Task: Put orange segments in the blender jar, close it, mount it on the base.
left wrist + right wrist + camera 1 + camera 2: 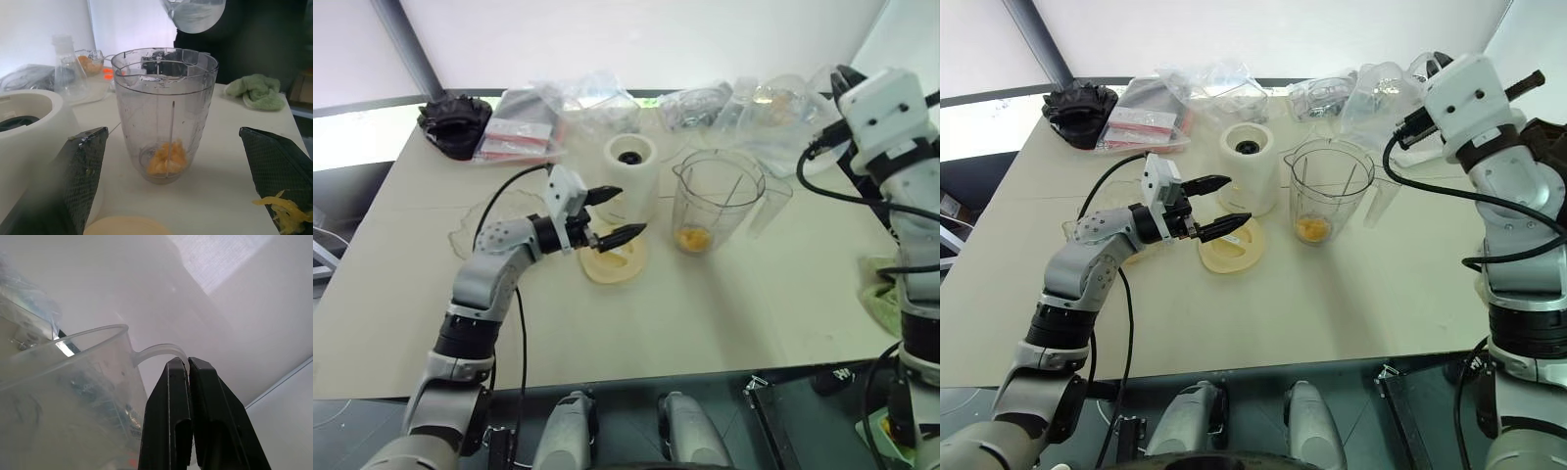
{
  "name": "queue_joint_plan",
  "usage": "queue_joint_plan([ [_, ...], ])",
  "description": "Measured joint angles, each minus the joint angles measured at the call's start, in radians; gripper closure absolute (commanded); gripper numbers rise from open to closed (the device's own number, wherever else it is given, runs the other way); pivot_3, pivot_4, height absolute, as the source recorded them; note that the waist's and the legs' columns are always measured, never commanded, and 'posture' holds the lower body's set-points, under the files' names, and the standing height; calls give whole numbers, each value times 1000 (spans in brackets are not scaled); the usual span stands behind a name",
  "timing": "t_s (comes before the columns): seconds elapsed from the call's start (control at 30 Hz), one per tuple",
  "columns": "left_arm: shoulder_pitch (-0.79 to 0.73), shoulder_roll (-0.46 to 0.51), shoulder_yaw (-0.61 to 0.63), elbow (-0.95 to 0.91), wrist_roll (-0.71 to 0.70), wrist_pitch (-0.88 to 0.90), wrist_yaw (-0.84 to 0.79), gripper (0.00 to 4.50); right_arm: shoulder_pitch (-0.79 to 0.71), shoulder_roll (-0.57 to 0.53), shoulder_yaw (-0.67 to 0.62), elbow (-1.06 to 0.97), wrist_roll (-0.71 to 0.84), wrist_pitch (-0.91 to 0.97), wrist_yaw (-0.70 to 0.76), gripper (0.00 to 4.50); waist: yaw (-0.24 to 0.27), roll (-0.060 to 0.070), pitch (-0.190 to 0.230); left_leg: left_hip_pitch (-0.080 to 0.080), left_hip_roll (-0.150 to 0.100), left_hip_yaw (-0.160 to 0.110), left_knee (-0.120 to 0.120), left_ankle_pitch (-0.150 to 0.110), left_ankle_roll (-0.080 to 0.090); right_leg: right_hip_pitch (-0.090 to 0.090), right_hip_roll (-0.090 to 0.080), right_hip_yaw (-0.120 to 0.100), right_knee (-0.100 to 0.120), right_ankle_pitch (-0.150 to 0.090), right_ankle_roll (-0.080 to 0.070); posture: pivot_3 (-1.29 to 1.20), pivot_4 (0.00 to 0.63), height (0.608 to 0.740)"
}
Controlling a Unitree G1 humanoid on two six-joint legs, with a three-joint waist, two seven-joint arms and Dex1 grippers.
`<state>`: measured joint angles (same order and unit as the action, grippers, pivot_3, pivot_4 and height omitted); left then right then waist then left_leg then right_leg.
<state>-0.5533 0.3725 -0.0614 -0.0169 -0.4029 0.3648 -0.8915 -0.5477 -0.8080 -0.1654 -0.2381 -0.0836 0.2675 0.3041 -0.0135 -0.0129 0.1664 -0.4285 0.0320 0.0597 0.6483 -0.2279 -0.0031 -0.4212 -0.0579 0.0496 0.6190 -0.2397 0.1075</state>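
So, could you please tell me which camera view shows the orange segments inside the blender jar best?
The left wrist view: the orange segments sit close up at the bottom of the blender jar, seen through its clear wall. Both head views show them from above as a small orange patch at the jar's bottom. In the right wrist view I cannot make them out.

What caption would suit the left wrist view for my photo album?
Open left gripper faces the blender jar holding orange segments, with the cream-white base beside it.
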Motion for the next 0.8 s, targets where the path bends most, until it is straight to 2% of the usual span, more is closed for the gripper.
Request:
queue_joint_plan([
  [0.8,0,9,-2,0,2,-1,-9,0,57,-21,1,19,-141,-131,51,4420,0,0,0,0,0,1,0,0,0,0,0,0,0,0,0,0,150,740],
])
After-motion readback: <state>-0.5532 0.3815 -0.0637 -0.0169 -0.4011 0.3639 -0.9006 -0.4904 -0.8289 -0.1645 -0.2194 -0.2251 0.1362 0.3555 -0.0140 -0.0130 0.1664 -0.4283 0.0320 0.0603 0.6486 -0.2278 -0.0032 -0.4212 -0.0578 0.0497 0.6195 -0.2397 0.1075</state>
